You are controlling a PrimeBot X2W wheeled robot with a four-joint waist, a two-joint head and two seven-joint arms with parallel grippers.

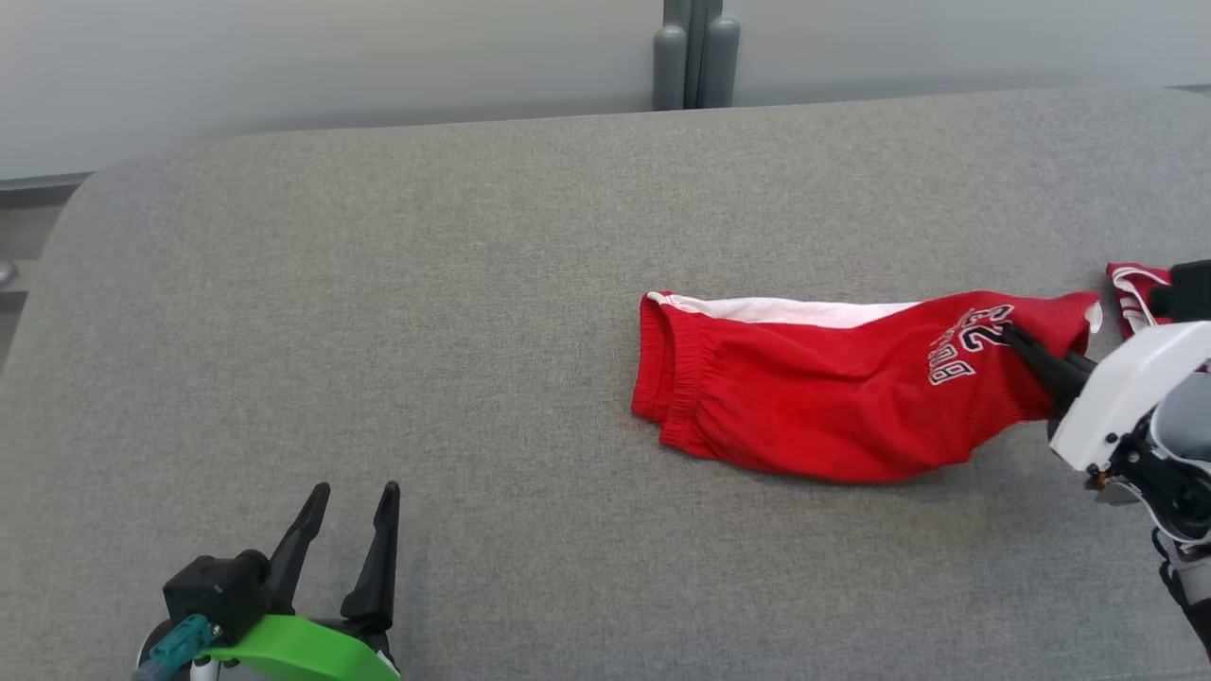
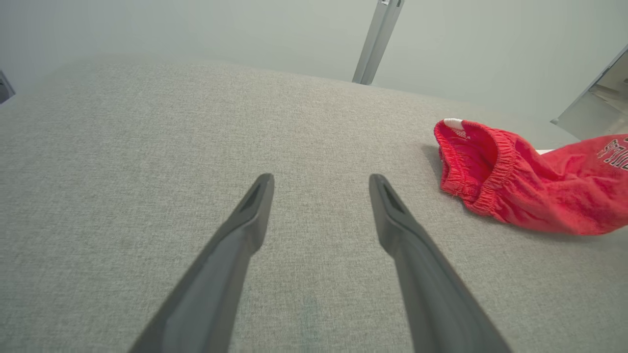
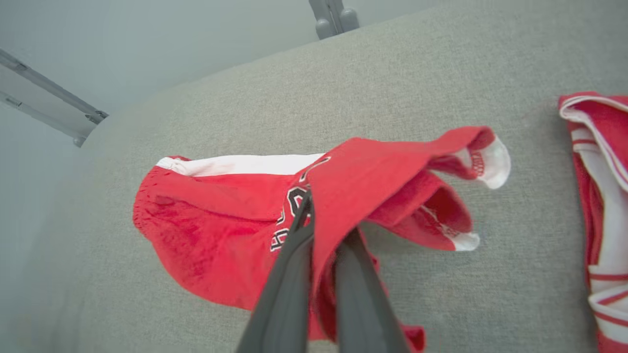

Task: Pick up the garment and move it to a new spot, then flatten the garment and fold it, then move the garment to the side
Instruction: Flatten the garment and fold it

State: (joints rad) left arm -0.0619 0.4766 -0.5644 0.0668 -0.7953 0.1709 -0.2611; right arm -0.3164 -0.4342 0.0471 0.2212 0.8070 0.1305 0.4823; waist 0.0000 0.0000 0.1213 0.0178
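Shorts: pinched at the leg end by the right gripper, jaws shut tight on a fold of red cloth just beside the white lettering; in the right wrist view the cloth drapes over one finger & the hem lifts off the surface. The rest lies flat-ish, right of centre in head view, waistband to the left. A 2nd red-and-white garment sits near, at the far right edge, not touching. Risks, as I judge them: the pinch looks thin, maybe only one layer, so a quick lift could let it slip out, or peel the top layer & leave the shorts twisted; a drag w/ the waistband down could bunch them up; a swing to the right could snag the 2nd garment. Pose: right arm comes in low from the lower right, white wrist up, fingers pointing up-left. Left gripper sits at lower left, jaws wide apart, empty, well apart from the shorts.
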